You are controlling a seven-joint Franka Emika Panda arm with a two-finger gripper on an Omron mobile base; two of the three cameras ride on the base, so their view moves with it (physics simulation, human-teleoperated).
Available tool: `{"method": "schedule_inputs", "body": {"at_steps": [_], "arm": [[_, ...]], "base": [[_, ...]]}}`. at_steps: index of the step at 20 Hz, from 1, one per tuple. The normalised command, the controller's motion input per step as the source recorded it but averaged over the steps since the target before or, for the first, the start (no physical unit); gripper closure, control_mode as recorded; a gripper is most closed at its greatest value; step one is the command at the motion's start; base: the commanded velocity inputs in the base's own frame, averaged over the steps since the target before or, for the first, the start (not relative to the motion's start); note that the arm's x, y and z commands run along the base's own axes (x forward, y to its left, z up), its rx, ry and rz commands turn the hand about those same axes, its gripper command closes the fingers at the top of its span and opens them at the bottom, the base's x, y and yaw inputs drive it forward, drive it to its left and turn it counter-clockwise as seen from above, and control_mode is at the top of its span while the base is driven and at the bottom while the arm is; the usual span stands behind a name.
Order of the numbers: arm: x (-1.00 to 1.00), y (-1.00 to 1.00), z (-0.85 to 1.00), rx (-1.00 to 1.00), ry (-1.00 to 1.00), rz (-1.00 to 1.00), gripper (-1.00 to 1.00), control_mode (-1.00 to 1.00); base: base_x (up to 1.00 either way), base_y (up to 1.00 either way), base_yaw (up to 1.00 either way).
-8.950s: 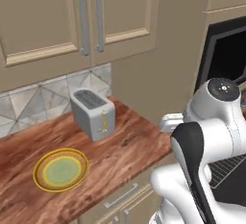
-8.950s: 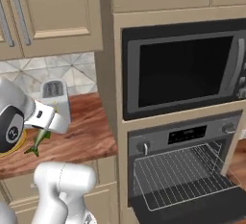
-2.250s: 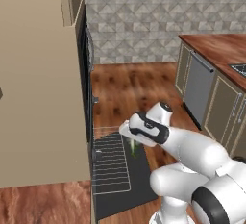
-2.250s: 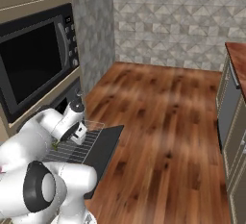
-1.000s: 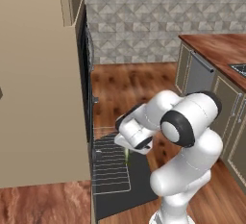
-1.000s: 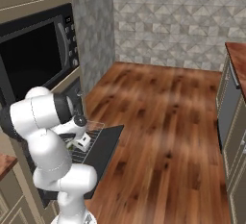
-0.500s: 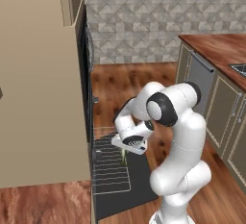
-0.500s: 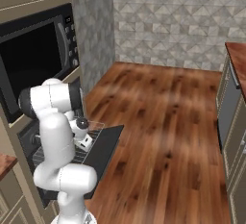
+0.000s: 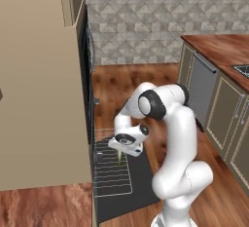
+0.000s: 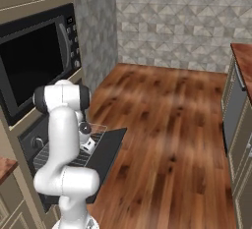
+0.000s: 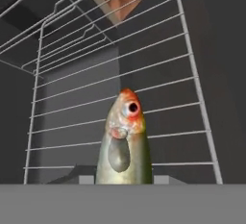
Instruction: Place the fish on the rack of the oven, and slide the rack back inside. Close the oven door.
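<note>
Gripper (image 9: pixel 120 154): closed on the fish (image 11: pixel 123 141), pointing down over the pulled-out rack (image 9: pixel 113 176).
Fish: hangs tail-down from the fingers, just above the rack wires; whether it touches them cannot be told.
Rack: drawn out over the lowered oven door (image 9: pixel 141 184).
Oven (image 9: pixel 89 80): open, at the scene's left.

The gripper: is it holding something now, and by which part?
The gripper holds the fish by its front part, tail pointing toward the rack.

No legible text, label, brand, number or sign on anything in view.
</note>
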Motion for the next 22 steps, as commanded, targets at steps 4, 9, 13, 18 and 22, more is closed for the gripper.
{"method": "schedule_inputs", "body": {"at_steps": [4,9,13,18,22], "arm": [[0.45,0.23,-0.39,0.0,-0.04,-0.01,1.0,-1.0],[0.43,0.11,-0.39,0.0,-0.04,-0.01,1.0,-1.0],[0.41,0.03,-0.39,0.0,-0.05,0.0,1.0,-1.0],[0.43,0.05,-0.33,0.0,-0.02,0.0,1.0,-1.0],[0.36,0.0,-0.27,0.0,0.0,0.0,1.0,-1.0]], "base": [[0.0,0.0,0.0],[0.0,0.0,0.0],[0.0,0.0,0.0],[0.0,0.0,0.0],[0.0,0.0,0.0]]}}
